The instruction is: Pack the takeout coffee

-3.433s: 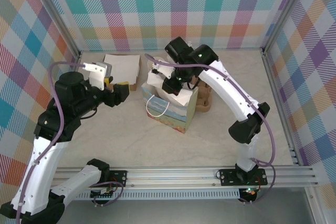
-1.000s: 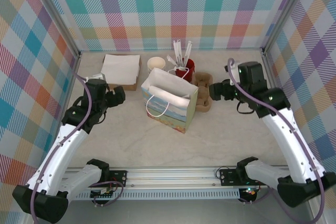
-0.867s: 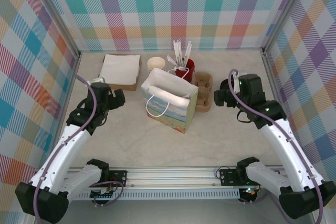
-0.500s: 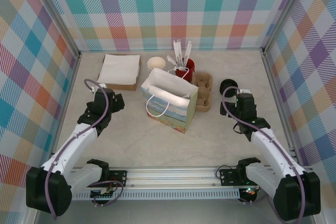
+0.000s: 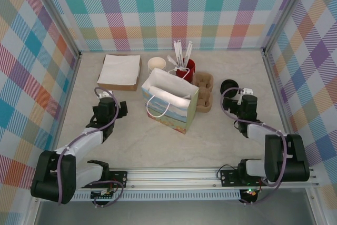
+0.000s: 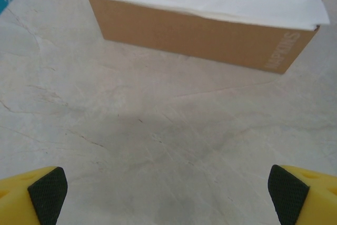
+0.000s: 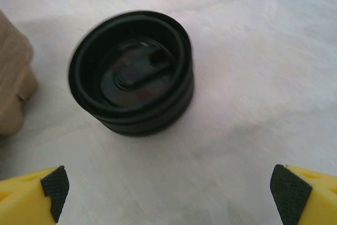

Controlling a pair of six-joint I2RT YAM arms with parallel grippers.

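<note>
Right pincer (image 7: 171, 187) withdrawn from bag (image 5: 169, 110), jaws wide

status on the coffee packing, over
Both open, empty: left gripper, right gripper. Patterned paper bag upright; coffee inside, cannot tell. Stacked black plastic lids before right gripper.

a pale marbled desk (image 5: 158, 143) carries a patterned paper bag (image 5: 169, 104) near its middle. behind the bag stand white-rimmed cups (image 5: 156, 65) and a red holder (image 5: 188, 67). behind and left of the bag lies a napkin box (image 5: 120, 71). right of the bag sits a cardboard cup carrier (image 5: 204, 91), and further right, stacked black lids (image 5: 228, 86).
</note>
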